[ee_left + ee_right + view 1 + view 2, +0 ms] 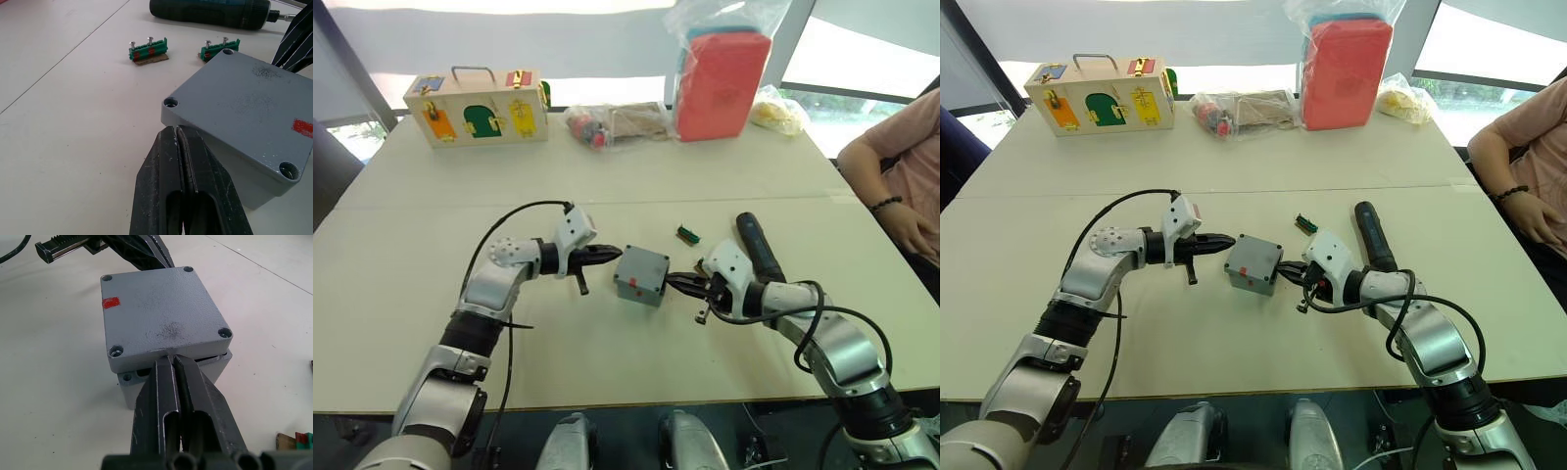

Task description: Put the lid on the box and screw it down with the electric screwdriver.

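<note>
The grey box (172, 379) stands mid-table with the lid (164, 313) lying on top of it, slightly askew, so a box corner shows beneath. The lid has a red mark and a screw hole at each corner. My left gripper (177, 129) is shut, its tips against the lid's left edge (641, 274). My right gripper (172, 360) is shut too, with its tips pressed to the opposite edge of the lid. The black electric screwdriver (759, 245) lies on the table behind my right wrist, apart from both grippers.
Two green screw holders (149, 49) (220, 48) lie just behind the box. At the far edge stand a wooden latch box (478, 108), a clear bag of parts (617, 122) and a red bagged block (720, 73). A person's arm (896, 196) rests at the right.
</note>
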{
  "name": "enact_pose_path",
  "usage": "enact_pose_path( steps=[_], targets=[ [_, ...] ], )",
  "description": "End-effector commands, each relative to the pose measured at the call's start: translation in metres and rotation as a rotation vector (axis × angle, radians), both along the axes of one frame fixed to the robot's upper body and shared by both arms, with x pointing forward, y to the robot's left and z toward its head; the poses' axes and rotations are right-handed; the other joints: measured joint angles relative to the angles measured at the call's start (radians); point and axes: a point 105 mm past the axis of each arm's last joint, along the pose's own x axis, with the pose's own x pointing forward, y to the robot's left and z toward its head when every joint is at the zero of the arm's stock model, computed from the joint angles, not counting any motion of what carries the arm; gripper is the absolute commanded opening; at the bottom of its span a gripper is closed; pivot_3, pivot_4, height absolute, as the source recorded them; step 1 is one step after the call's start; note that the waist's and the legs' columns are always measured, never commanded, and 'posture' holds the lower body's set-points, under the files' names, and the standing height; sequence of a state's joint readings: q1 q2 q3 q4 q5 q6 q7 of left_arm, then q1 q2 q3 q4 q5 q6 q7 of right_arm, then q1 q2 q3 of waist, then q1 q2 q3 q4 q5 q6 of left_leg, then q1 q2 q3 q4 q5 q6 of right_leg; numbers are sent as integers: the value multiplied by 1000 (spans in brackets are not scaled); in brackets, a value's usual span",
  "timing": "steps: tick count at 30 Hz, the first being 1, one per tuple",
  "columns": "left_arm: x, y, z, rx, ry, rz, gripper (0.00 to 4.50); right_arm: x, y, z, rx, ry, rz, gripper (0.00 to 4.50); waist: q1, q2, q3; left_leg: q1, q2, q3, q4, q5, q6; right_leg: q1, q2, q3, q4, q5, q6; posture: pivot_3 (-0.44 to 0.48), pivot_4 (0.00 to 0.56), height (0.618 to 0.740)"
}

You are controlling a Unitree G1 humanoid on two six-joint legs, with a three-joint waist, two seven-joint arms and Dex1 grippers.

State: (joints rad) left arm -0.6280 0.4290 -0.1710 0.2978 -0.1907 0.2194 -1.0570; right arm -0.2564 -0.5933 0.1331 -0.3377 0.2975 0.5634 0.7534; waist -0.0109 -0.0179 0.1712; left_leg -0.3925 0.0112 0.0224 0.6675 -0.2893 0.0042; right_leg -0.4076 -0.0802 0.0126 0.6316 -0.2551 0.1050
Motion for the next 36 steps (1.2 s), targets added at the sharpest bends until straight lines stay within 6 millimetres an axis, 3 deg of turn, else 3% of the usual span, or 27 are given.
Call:
enact_pose_path(
  steps=[1,36],
  targets=[
    [-5,-2,9,-6,-29,-29,0,0,4,12,8,-47,18,78,0,0,0,0,0,0,0,0,0,0,0,0,0,0,0,0,150,730],
    [-36,8,5,73,38,-124,0,0,3,11,10,-47,13,78,0,0,0,0,1,0,0,0,0,0,0,0,0,0,0,0,150,730]
  ],
)
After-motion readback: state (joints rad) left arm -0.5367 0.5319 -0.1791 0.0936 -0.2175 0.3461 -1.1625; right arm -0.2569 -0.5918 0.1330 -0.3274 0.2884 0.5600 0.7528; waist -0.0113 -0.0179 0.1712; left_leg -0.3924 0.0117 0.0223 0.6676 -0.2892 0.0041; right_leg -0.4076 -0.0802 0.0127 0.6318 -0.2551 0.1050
